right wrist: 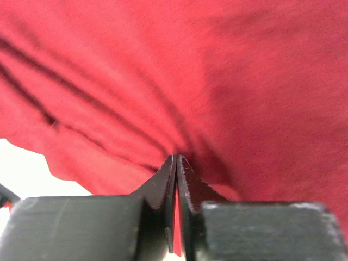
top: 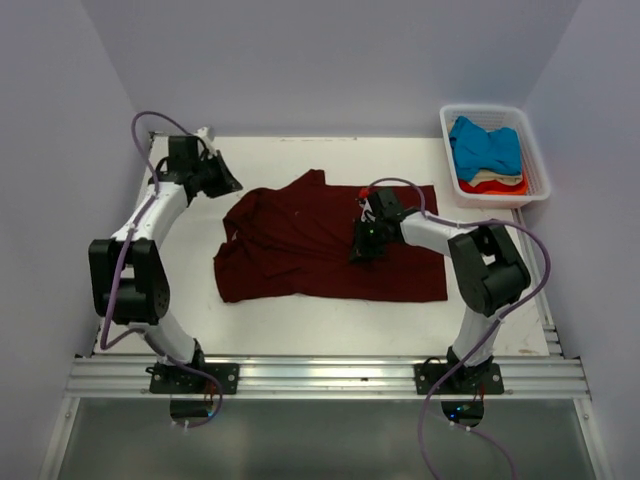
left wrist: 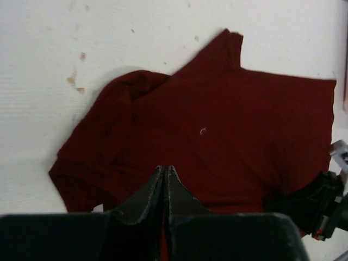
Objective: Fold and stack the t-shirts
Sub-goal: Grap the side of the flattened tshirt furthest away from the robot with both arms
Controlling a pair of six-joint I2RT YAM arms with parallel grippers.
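We see the maroon t-shirt point(top: 290, 250) lying spread across the middle of the table point(top: 300, 325). It is mostly flat. Its left part is rumpled and folded over on itself, and one sleeve points toward the far edge.

The right tool point(top: 362, 248) is down on the cloth, a little right of the shirt's middle. In the right wrist view its two fingers point(right wrist: 168, 179) are pressed together, with creases in the maroon t-shirt point(right wrist: 228, 81) running into their tips and a strip of red showing between them. So it has a pinch of that cloth.

The left tool point(top: 225, 183) sits off the shirt's far left corner, over bare table. In the left wrist view its fingers point(left wrist: 155, 187) are closed against each other with nothing between them, and the maroon t-shirt point(left wrist: 228, 125) lies beyond them. We also see a few brownish stains point(left wrist: 76, 80) on the table there.

At the far right corner stands a white basket point(top: 541, 165). It holds a blue t-shirt point(top: 485, 145) bunched on top, with a cream t-shirt point(top: 488, 178) and an orange-red t-shirt point(top: 505, 187) under it.
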